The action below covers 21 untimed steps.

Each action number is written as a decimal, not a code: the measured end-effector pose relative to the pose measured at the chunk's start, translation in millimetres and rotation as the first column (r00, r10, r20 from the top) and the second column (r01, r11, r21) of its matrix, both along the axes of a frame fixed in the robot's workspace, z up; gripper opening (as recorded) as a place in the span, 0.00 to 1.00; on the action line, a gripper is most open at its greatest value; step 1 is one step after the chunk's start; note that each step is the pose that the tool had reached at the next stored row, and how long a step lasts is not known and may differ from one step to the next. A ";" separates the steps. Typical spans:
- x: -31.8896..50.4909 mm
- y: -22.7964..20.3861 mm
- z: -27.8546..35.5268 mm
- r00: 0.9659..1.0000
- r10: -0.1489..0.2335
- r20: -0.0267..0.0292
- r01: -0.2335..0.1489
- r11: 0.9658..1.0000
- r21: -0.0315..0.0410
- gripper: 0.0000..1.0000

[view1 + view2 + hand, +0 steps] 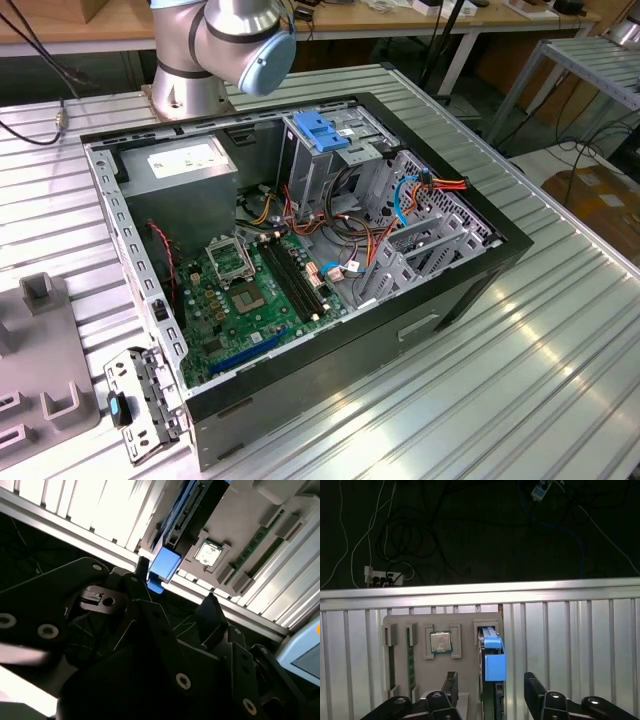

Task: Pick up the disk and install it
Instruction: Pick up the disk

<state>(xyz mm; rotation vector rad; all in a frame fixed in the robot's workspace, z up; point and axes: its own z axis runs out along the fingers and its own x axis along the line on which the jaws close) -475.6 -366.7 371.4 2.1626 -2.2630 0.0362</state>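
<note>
The disk (494, 664) stands on edge in a slot of a grey holder block (465, 622), its blue plastic rail facing the camera in the first wrist view. My gripper (491, 692) is open, one dark finger (451, 687) on each side of the disk with a gap to it. In the second wrist view the disk's blue rail end (164, 565) sits just beyond the gripper (175, 592). The open computer case (330, 345) lies on the ribbed metal table, with a grey drive cage and blue latch (322, 130) at its far side.
The holder block also carries a processor chip (440, 642) and a memory stick (410, 660). The block (40, 340) lies at the exterior view's left. Inside the case are a grey power supply (185, 165), a motherboard (250, 290) and loose cables (400, 200). The arm's base (190, 60) stands behind the case.
</note>
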 end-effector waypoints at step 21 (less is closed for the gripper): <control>3.9 1.9 -44.2 1.000 0.011 0.000 -0.011 1.000 0.000 0.66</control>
